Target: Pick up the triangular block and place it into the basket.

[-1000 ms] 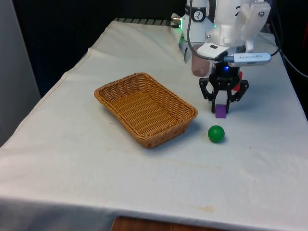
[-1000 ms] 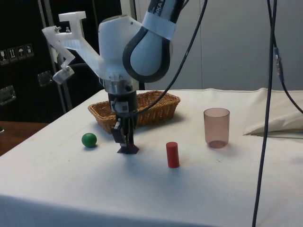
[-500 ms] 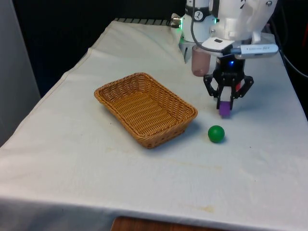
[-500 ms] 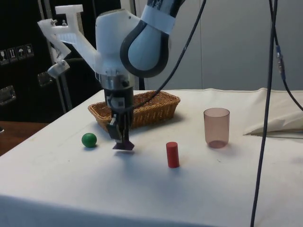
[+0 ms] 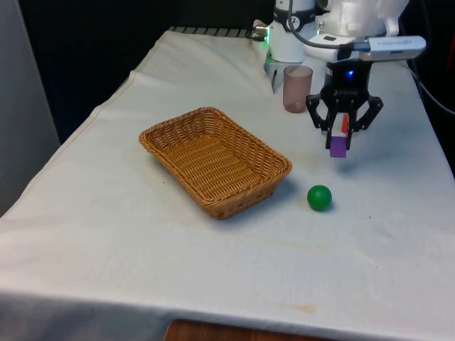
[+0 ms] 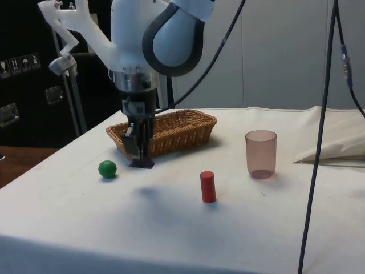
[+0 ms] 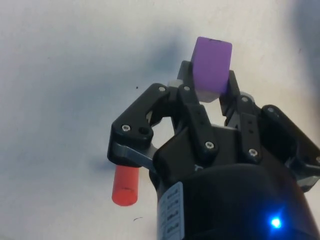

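My gripper (image 5: pixel 338 142) is shut on the purple triangular block (image 5: pixel 338 147), holding it in the air above the cloth. From the side the block (image 6: pixel 141 164) hangs just under the fingers (image 6: pixel 138 149), in front of the basket's near end. In the wrist view the purple block (image 7: pixel 212 68) sits clamped between the two black fingers (image 7: pixel 196 115). The wicker basket (image 5: pixel 215 160) lies towards the front view's left of the gripper, with nothing in it; its rim (image 6: pixel 194 116) shows behind the arm in the side view.
A green ball (image 5: pixel 319 197) lies on the cloth below the gripper, nearer the front edge. A red cylinder (image 6: pixel 208 186) stands upright close by, and a pink translucent cup (image 5: pixel 297 89) stands behind the gripper.
The gripper has risen with the purple block, lifting it off the cloth, and drifted a little towards the front view's right.
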Tool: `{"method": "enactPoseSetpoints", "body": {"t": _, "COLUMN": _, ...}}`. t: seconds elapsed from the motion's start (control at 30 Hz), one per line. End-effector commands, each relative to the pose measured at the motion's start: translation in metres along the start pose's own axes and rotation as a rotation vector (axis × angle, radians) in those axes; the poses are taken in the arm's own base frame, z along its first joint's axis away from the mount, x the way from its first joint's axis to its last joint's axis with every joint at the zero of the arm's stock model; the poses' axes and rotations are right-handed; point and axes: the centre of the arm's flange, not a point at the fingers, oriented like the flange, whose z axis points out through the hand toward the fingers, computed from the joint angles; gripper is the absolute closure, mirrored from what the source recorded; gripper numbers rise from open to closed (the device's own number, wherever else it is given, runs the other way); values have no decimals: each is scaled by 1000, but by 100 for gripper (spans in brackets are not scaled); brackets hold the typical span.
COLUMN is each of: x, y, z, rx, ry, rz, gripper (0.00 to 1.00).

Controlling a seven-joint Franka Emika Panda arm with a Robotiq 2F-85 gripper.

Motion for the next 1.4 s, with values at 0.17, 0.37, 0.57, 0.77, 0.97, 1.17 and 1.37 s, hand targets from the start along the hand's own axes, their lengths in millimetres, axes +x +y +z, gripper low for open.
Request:
{"method": "enactPoseSetpoints", "body": {"t": 0.17, "x": 2, "y": 2, "z": -9, "rx": -9, "ry": 10, "rz": 0, "gripper": 67}}
{"method": "enactPoseSetpoints", "body": {"t": 0.37, "x": 5, "y": 4, "z": -21, "rx": -5, "ry": 24, "rz": 0, "gripper": 67}}
{"method": "enactPoseSetpoints", "body": {"t": 0.57, "x": 13, "y": 14, "z": -32, "rx": -5, "ry": 30, "rz": 5, "gripper": 67}}
{"method": "enactPoseSetpoints", "body": {"t": 0.77, "x": 22, "y": 29, "z": -39, "rx": -12, "ry": 37, "rz": 9, "gripper": 67}}
{"method": "enactPoseSetpoints", "body": {"t": 0.97, "x": 28, "y": 42, "z": -53, "rx": -19, "ry": 49, "rz": 9, "gripper": 67}}
{"method": "enactPoseSetpoints", "body": {"t": 1.17, "x": 31, "y": 50, "z": -69, "rx": -21, "ry": 56, "rz": 10, "gripper": 67}}
{"method": "enactPoseSetpoints", "body": {"t": 1.37, "x": 37, "y": 63, "z": -88, "rx": -28, "ry": 62, "rz": 13, "gripper": 67}}
